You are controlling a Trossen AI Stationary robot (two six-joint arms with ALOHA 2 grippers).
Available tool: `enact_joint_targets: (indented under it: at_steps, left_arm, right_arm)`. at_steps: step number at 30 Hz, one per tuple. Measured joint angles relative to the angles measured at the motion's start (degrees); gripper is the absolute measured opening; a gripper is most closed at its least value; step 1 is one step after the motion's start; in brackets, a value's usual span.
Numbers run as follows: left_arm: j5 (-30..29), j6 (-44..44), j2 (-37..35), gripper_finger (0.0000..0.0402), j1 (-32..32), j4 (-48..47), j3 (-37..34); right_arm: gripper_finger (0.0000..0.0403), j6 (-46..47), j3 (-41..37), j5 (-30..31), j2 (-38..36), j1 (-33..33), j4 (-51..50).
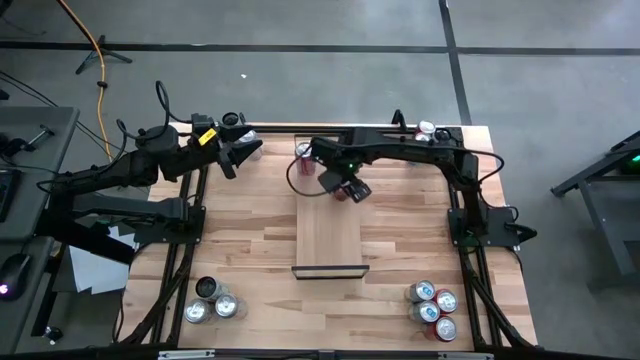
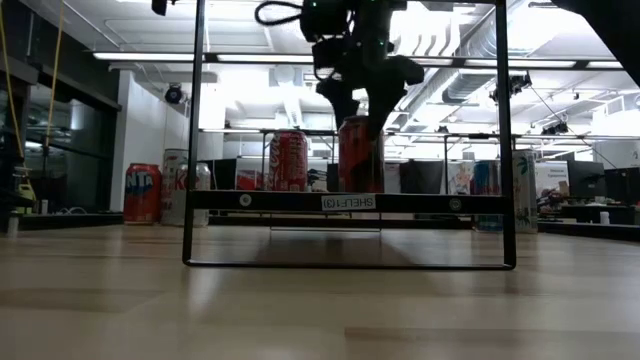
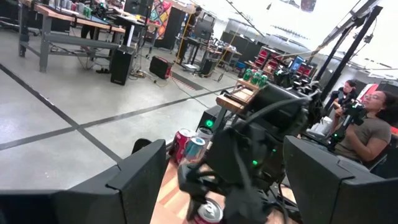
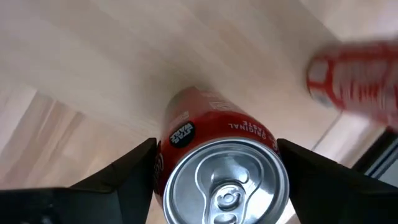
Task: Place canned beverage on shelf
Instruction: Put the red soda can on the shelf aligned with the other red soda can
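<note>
Currently: right hand [image 1: 345,187] reaches down over the shelf's [image 1: 330,240] 12 o'clock end, clenched around one upright red can [image 4: 217,162] standing on the board. Second red can [image 1: 304,152] stands just beside, toward 11 o'clock. Left hand [image 1: 240,152] waits at the desk's [image 1: 250,215] far-left edge, fingers spread, grasping nothing. Near corners: three silver cans [image 1: 212,300] left, four cans [image 1: 432,307] right.

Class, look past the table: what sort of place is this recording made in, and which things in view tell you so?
Probably a robotics lab or workshop: bare concrete floor, workbenches loaded with gear, and exposed ceiling ducts under strip lights.
</note>
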Motion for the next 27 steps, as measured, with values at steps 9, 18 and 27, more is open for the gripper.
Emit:
enact_joint_targets:
  at_steps: [9, 18, 27]
  left_arm:
    - [0.02, 1.42, 0.00, 0.0270, 0.00, 0.02, 0.00]
    - [0.02, 1.42, 0.00, 0.0270, 0.01, 0.04, 0.00]
    - [0.02, 1.36, 0.00, 0.0270, 0.02, 0.04, 0.00]
  right_arm:
    - [0.0298, -5.32, 0.00, -1.67, -0.02, 5.59, 0.33]
    - [0.0317, 4.26, 0.00, -1.51, -0.02, 6.93, 2.93]
    - [0.0320, 4.34, 0.00, -1.90, -0.02, 6.89, 3.02]
